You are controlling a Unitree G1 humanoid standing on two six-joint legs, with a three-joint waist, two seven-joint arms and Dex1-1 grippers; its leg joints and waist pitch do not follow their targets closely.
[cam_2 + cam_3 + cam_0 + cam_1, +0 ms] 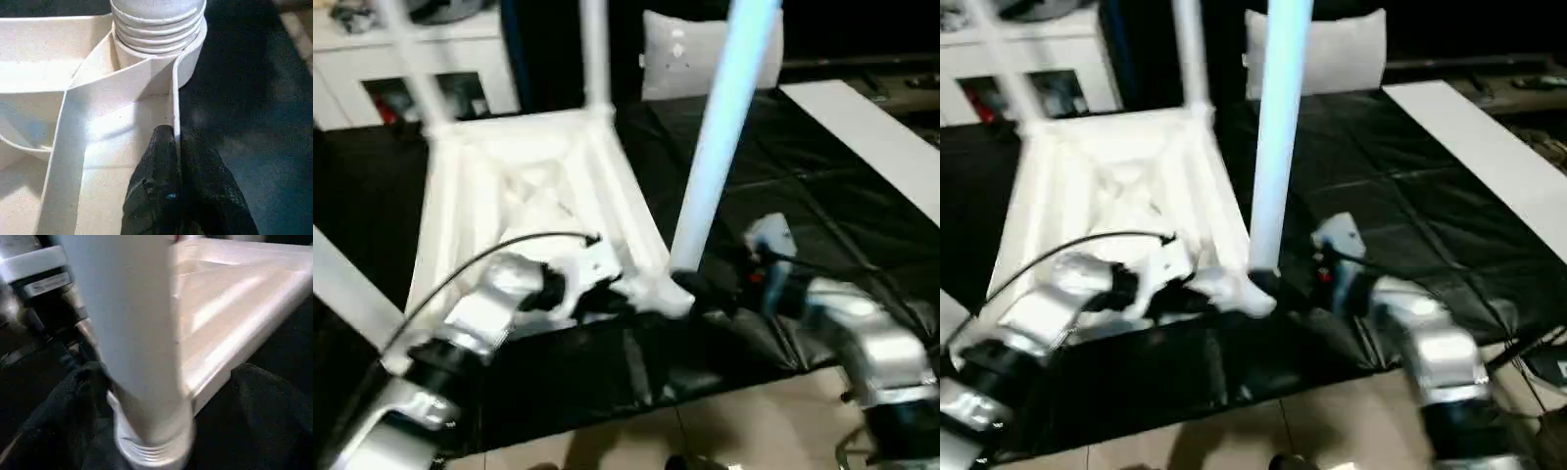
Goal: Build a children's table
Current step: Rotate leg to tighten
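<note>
Pillow (705, 49) and board (867, 132) lying beyond upturned tabletop (524, 186) on black mat (803, 215); leg (720, 137) standing in near socket. Left fingers (161, 161) pinching rim; right fingers (78, 396) gaping around leg.

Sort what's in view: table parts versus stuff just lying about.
Job:
tabletop
near leg
far legs

Lying about:
pillow bag
white board strip
white cabinet

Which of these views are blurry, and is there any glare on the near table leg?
Left eye view: the near leg is smeared and glows pale blue. Right eye view: the right forearm is blurred. Left wrist view: sharp on the tabletop rim and the left gripper. Right wrist view: the leg is soft throughout.
</note>
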